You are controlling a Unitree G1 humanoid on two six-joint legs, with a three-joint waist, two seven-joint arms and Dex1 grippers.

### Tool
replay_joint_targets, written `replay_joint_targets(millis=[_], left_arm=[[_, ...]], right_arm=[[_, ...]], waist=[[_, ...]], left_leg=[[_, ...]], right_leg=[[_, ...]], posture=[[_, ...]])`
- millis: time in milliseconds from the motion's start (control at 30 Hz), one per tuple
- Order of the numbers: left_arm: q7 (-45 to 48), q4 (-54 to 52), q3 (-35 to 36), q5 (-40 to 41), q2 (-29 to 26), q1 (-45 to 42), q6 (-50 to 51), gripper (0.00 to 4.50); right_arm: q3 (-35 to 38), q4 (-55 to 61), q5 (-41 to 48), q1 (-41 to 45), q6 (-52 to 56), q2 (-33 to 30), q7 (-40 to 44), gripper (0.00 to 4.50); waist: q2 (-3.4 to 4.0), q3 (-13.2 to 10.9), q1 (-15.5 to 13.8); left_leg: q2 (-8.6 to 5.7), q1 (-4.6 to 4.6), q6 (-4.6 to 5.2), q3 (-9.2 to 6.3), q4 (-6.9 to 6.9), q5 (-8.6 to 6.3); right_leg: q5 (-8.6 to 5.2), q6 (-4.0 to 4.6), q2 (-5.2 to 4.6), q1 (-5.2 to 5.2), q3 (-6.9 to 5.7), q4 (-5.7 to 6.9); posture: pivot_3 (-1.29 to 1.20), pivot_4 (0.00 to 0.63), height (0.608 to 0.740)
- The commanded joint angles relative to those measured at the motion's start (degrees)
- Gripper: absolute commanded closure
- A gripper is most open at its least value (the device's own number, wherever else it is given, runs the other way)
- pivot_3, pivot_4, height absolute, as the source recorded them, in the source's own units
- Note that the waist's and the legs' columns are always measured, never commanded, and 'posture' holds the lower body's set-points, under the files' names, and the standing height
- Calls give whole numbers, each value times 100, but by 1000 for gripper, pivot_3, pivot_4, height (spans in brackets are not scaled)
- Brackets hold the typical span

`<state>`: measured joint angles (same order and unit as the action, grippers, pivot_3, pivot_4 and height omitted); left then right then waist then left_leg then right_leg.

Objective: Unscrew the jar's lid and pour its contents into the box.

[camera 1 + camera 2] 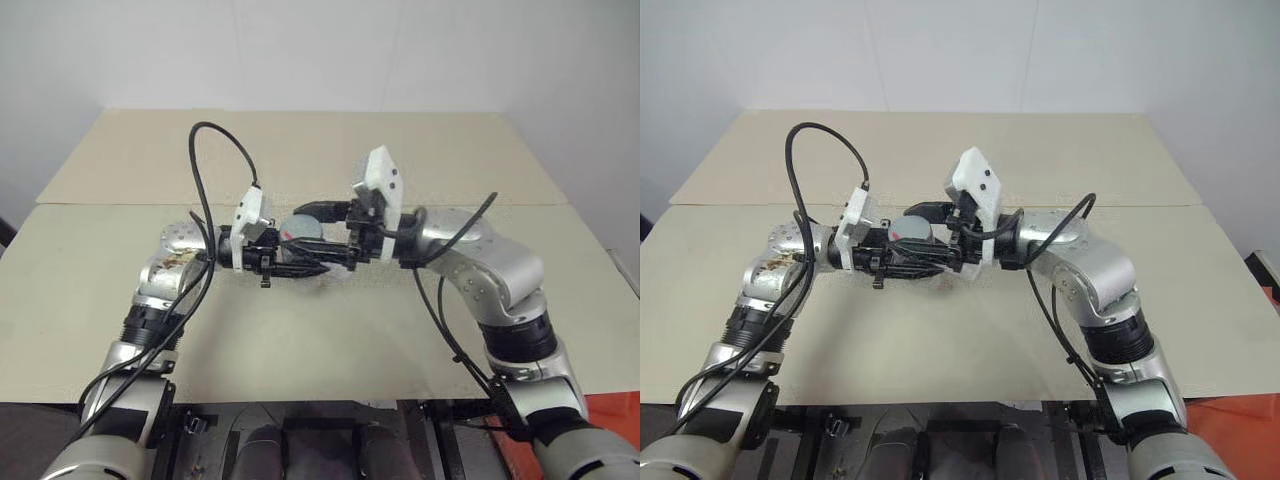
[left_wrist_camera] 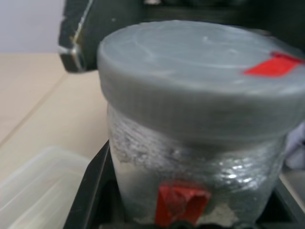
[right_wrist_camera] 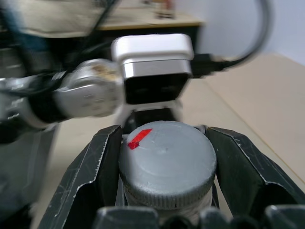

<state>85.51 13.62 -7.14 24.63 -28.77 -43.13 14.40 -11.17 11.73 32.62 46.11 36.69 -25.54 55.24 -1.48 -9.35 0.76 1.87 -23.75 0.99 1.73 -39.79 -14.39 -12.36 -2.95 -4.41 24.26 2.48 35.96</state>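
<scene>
The jar (image 2: 190,162), clear with a red mark, is held above the middle of the table between both arms. My left gripper (image 1: 292,264) is shut on the jar's body, its black fingers (image 2: 90,191) hugging the sides. The grey lid (image 3: 167,160), which carries a red mark, sits on the jar (image 1: 300,230). My right gripper (image 3: 166,143) is shut on the lid, one finger (image 3: 93,176) on each side. The clear box (image 2: 33,186) lies on the table below the jar, in the left wrist view. I cannot make out the contents through the jar wall.
The beige table (image 1: 300,340) spreads out in front of me, with a second panel (image 1: 300,140) joined behind it up to the white wall. Black cables (image 1: 205,170) loop above both wrists.
</scene>
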Motion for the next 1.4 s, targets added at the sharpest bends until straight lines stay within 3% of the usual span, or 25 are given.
replay_joint_targets(millis=[33, 200, 400, 467, 600, 833, 1033, 1200, 1400], left_arm=[[637, -306, -143, 691, -313, -220, 25, 2569], [699, -675, -879, 1413, -844, -251, -50, 2569], [699, -579, -780, 1275, -801, -119, -205, 2569], [692, -546, -627, 1178, -743, -46, -198, 2569], [364, -581, -263, 1042, -696, 191, -121, 2569], [-694, -844, 291, 714, -568, 838, -113, 2569], [-1346, -834, 340, 485, -197, 855, -122, 2569], [-1461, -891, 290, 439, -27, 868, -78, 2569], [-1419, -877, 277, 432, -28, 836, -78, 2569]], right_arm=[[-181, -572, 0, 208, -1030, -374, 1983, 1737], [-580, -1693, -359, 788, -1969, -245, 3384, 1737], [-640, -2370, -703, 988, -2316, 14, 3260, 1737], [-546, -2300, -739, 893, -2284, 6, 3013, 1020], [-50, -1645, -506, 478, -2004, -65, 2406, 12], [762, 192, -117, -656, -1116, -197, 846, 12], [576, 1607, -292, -1166, -118, 62, -872, 12], [15, 1687, -992, -889, 416, 450, -2051, 12], [-196, 1319, -1297, -557, 688, 854, -2592, 12]], waist=[[1, -1, 6], [5, -3, 60], [6, -4, 34], [7, -5, -8], [6, -6, -52], [7, -6, -12], [7, -6, -11], [7, -6, 3], [7, -5, 3]], left_leg=[[0, 1, 0, 1, 0, 0], [7, 6, 0, 0, 1, 0], [6, 7, 0, 0, 2, 0], [4, 1, 0, 0, -2, 0], [5, -2, -1, -1, -5, 0], [7, -2, -1, -4, -2, 0], [5, 2, -1, -4, -2, 0], [5, 1, -1, -3, -1, 0], [5, 0, -1, -3, 0, 0]], right_leg=[[0, 0, -1, -1, 1, -1], [0, 0, 5, 5, 5, 4], [-2, 2, 2, 4, 4, 14], [-1, 2, 0, 6, 3, 13], [-2, 2, 0, 6, -5, 13], [-2, 2, 1, 10, -3, 17], [-2, 2, 0, 6, -3, 12], [-1, 2, 1, 8, -2, 12], [-1, 3, 1, 8, -3, 12]], posture=[[0, 150, 740], [0, 150, 740], [0, 150, 740], [0, 150, 740], [0, 150, 740], [0, 150, 740], [0, 150, 740], [0, 150, 740], [0, 150, 740]])
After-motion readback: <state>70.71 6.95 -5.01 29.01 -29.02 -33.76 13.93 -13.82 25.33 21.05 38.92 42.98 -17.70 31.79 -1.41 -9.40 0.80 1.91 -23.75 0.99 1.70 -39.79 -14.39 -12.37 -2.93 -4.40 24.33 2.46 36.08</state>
